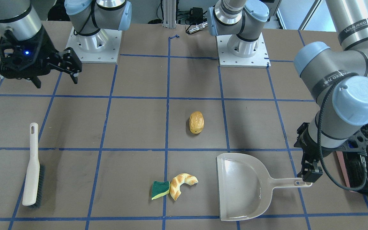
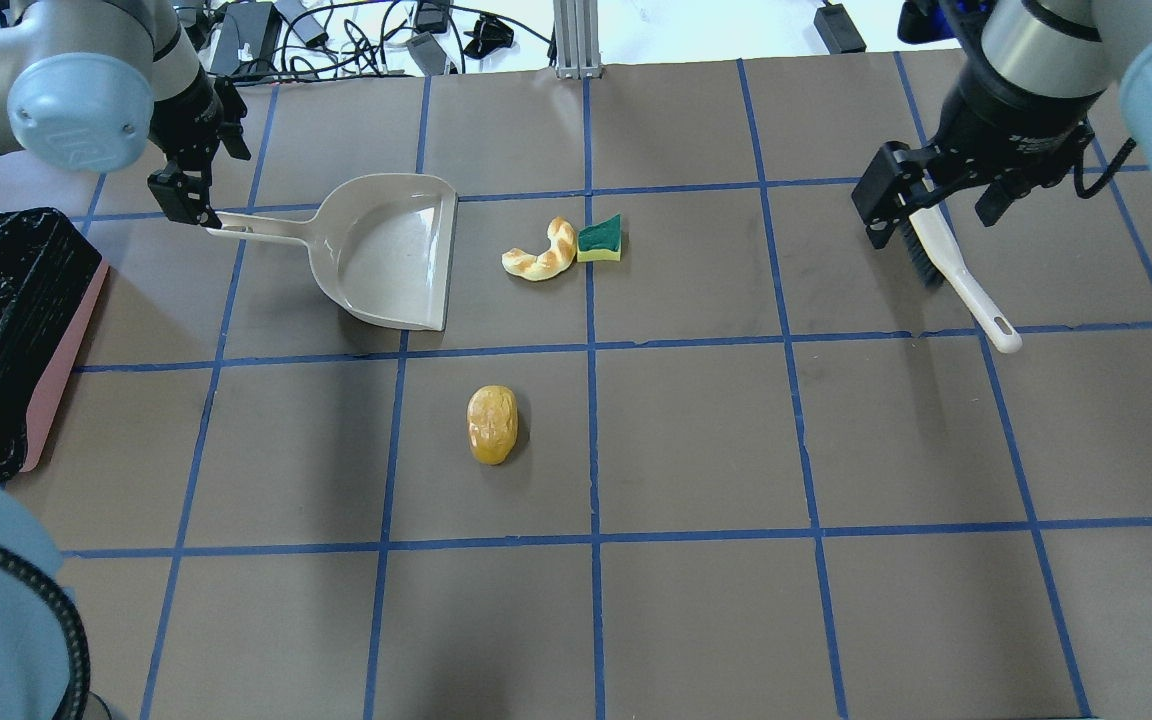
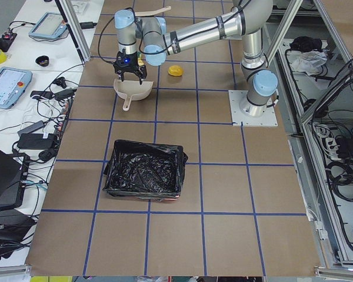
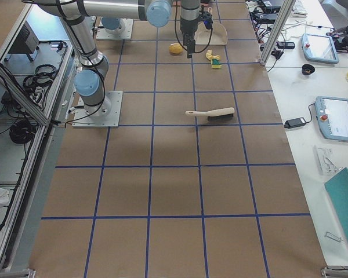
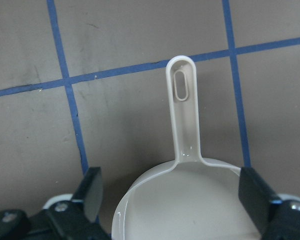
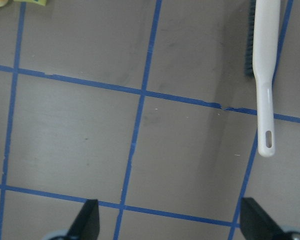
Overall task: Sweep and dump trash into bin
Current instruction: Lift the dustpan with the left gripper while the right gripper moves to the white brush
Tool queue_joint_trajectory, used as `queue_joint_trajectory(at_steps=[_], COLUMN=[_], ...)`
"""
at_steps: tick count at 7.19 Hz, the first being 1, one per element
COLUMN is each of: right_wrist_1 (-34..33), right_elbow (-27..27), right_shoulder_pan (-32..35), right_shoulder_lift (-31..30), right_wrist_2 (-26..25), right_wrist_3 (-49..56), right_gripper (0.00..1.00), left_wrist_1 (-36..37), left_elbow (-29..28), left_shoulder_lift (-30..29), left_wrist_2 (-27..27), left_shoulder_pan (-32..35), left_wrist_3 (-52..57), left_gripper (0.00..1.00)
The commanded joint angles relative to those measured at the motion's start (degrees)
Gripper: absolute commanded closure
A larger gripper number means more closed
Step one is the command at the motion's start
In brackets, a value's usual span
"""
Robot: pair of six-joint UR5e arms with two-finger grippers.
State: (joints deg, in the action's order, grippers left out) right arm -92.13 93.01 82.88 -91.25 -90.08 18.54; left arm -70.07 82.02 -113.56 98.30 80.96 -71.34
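The golden-brown roll lies mid-table. The tan croissant piece and the green-and-yellow sponge lie touching, just off the open mouth of the beige dustpan. The pinkish bin with its black bag stands at my left table end. My left gripper is open over the dustpan's handle; in the left wrist view the open fingers straddle the dustpan without holding it. My right gripper is open and empty, raised above the white brush.
The brush lies flat on the table near my right side, bristles toward the trash. The two arm bases stand on plates at the robot's edge. Blue tape lines grid the brown tabletop.
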Motion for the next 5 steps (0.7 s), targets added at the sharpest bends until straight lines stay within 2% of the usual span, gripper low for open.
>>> queue_joint_trajectory(at_steps=[1, 3, 5], right_wrist_1=[-1.03, -5.24, -7.54], right_elbow=[0.07, 0.24, 0.24], right_shoulder_pan=[-7.10, -8.69, -11.76], right_shoulder_lift=[2.56, 6.15, 9.15], right_wrist_2=[0.17, -1.40, -2.82], right_wrist_3=[9.13, 12.12, 16.34], right_gripper=[0.00, 0.00, 0.00], left_wrist_1=[0.19, 0.37, 0.63], left_elbow=[-3.62, -6.25, -5.83], left_shoulder_lift=[-5.42, -9.55, -11.33], left_wrist_2=[0.92, 2.51, 5.04], left_shoulder_pan=[-0.01, -0.01, -0.01], left_wrist_3=[-2.74, -6.52, -9.60], left_gripper=[0.06, 0.14, 0.17])
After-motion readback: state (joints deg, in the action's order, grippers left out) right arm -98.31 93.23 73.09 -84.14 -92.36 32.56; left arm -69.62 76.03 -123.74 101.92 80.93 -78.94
